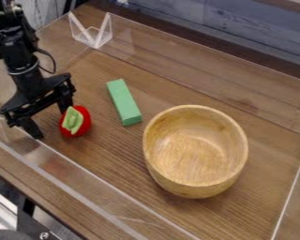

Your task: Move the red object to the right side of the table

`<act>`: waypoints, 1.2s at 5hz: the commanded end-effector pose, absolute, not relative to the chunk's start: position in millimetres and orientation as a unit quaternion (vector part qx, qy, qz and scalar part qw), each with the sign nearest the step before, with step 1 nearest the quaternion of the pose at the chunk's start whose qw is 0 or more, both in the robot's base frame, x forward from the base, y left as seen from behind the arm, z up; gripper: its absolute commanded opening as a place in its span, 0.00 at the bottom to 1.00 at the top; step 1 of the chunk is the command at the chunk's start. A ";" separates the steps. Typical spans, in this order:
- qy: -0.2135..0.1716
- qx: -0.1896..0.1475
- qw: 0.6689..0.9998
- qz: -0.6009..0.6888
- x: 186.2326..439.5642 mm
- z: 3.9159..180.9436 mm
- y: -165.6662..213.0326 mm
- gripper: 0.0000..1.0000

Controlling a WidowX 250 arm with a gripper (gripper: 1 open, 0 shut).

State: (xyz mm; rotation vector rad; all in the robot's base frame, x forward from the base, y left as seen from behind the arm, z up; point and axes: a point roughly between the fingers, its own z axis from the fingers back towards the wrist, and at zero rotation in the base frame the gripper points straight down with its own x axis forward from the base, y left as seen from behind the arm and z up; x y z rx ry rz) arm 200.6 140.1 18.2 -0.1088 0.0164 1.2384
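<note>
The red object (74, 123), a small rounded toy fruit whose light green end faces up, lies on the table (190, 89) at the left. My gripper (44, 114) points down just left of it, open, with nothing between its black fingers (34, 127). The finger nearest the fruit stands right against its left side; I cannot tell whether they touch.
A green rectangular block (123, 101) lies just right of the fruit. A large wooden bowl (195, 149) sits right of centre. Low clear acrylic walls (90, 31) border the table, with a corner piece at the back left.
</note>
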 end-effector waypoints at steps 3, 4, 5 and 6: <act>0.014 -0.048 0.810 0.584 209.0 19.3 133.6 1.00; 0.013 -0.050 0.804 0.592 211.9 16.0 130.7 1.00; 0.014 -0.052 0.799 0.599 214.4 13.0 128.0 1.00; 0.014 -0.053 0.795 0.604 216.0 11.2 124.0 0.00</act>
